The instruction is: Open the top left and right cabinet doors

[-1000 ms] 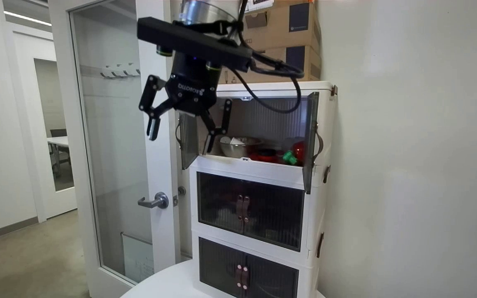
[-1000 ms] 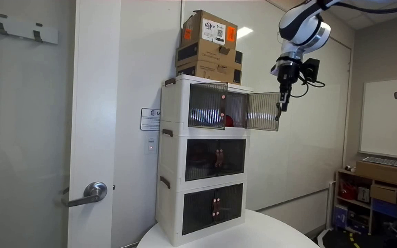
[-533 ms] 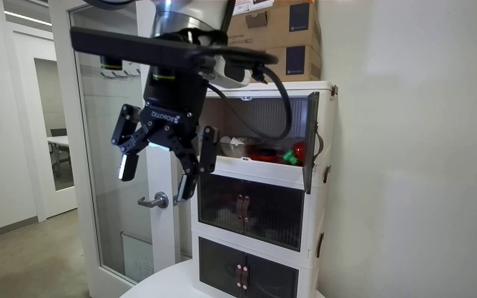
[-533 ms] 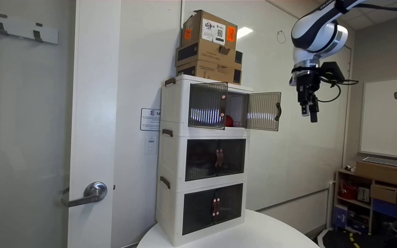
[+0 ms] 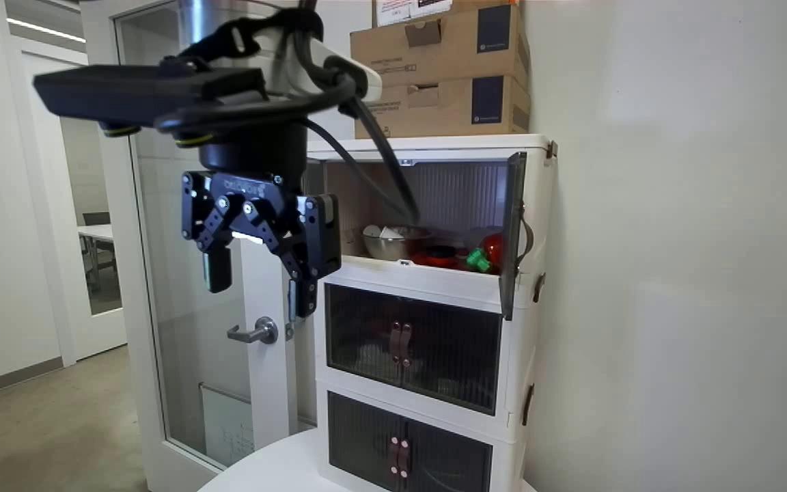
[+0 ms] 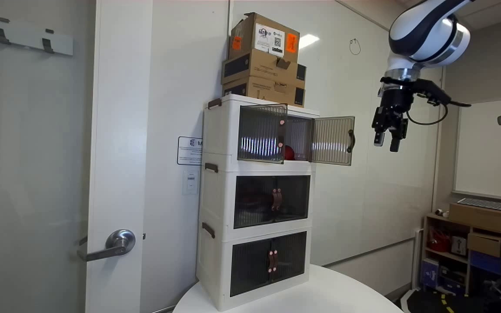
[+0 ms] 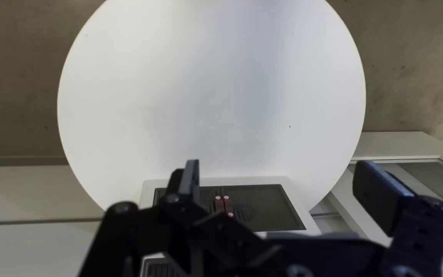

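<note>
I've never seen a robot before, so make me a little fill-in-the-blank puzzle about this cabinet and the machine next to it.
1. The top left door and the top right door are both ____, not shut.
2. The white cabinet is ____ levels high.
3. The silvery bowl sits inside the cabinet's ____ level.
4. The tool is holding ____ right now.

Missing words: open; three; top; nothing.

A round white desk (image 7: 214, 88) stands near a white wall (image 6: 363, 195) and a glass door (image 5: 182, 307) with a metal handle (image 5: 261, 332), over a brownish floor (image 7: 17, 84). A strip light (image 5: 45, 29) glows overhead. In an exterior view, a whiteboard (image 6: 479, 156) hangs above wooden shelves (image 6: 446, 255).
</note>
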